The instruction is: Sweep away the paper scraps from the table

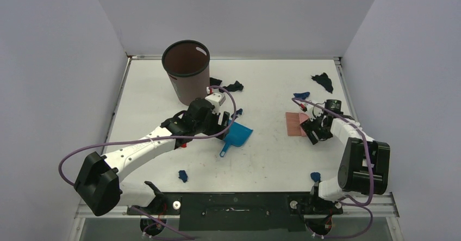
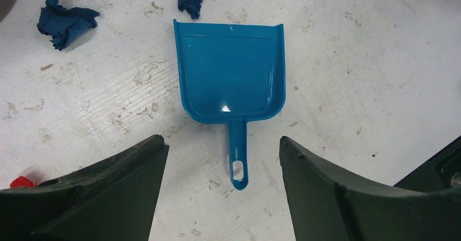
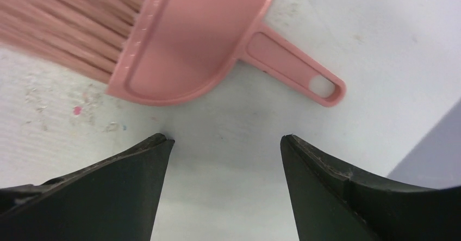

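Pale lilac-grey walls [image 1: 380, 12] on three sides, evenly lit.
Back wall [image 1: 234, 12] at 12 o'clock, left wall [image 1: 49, 61] at 9, right wall [image 1: 418, 61] at 3 — all plain, unmarked.

White arm links [image 1: 136, 151], black joints [image 1: 98, 182], purple cables [image 1: 108, 143]

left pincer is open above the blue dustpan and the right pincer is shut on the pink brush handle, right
No. The right pincer is open, not shut on the pink brush: the right wrist view shows its handle lying free beyond the fingers. The left pincer is open above the blue dustpan.
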`<state>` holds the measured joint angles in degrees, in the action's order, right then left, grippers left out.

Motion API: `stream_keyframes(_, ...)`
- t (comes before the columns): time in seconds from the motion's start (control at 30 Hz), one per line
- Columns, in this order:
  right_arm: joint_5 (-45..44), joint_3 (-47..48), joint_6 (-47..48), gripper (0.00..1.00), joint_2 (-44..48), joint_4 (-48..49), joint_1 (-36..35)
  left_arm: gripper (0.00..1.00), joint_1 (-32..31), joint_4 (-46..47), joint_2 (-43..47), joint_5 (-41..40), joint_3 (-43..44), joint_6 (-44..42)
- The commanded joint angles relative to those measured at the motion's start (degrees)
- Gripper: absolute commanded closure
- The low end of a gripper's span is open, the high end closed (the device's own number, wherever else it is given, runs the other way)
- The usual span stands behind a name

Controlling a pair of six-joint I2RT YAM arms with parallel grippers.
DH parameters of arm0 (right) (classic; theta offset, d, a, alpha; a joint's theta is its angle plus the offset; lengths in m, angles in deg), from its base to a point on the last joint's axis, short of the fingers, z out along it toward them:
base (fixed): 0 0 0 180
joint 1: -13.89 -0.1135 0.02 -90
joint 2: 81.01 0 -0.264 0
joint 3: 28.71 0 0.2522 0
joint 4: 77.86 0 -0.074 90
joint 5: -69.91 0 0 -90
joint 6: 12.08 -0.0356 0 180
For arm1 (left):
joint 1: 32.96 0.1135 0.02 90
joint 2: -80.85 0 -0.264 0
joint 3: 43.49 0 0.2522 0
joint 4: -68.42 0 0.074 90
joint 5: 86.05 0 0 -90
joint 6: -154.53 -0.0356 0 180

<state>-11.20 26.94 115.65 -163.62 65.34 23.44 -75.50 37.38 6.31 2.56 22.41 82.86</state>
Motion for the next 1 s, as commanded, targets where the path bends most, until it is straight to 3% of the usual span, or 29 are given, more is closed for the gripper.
stream_keyframes(0.0, 10.6, 4.9, 9.8, 0.25, -3.7, -11.1, 2.8, 0.26, 0.4, 2.9, 1.6, 0.6, 1.9, 0.0)
stream_keyframes(0.2, 14.0, 16.2, 20.0, 0.23, -9.8, -15.2, 7.3, 0.26, 0.4, 2.9, 1.1, 1.4, 2.2, -0.1)
stream_keyframes(0.43, 20.3, 31.4, 33.4, 0.16, -22.4, -28.5, 9.4, 0.26, 0.5, 3.0, 1.4, 1.1, 1.9, -0.8)
stream_keyframes(0.67, 23.6, 43.1, 38.8, 0.12, -33.5, -39.6, 9.3, 0.26, 0.5, 2.9, 0.9, 0.9, 1.9, -1.6)
stream_keyframes(0.8, 21.8, 41.7, 38.9, 0.14, -34.6, -39.0, 9.3, 0.26, 0.5, 2.7, 0.5, 0.9, 2.1, -1.9)
stream_keyframes(0.97, 18.5, 31.5, 36.5, 0.23, -30.8, -32.5, 8.9, 0.26, 0.4, 2.7, 0.3, 0.9, 2.0, -2.0)
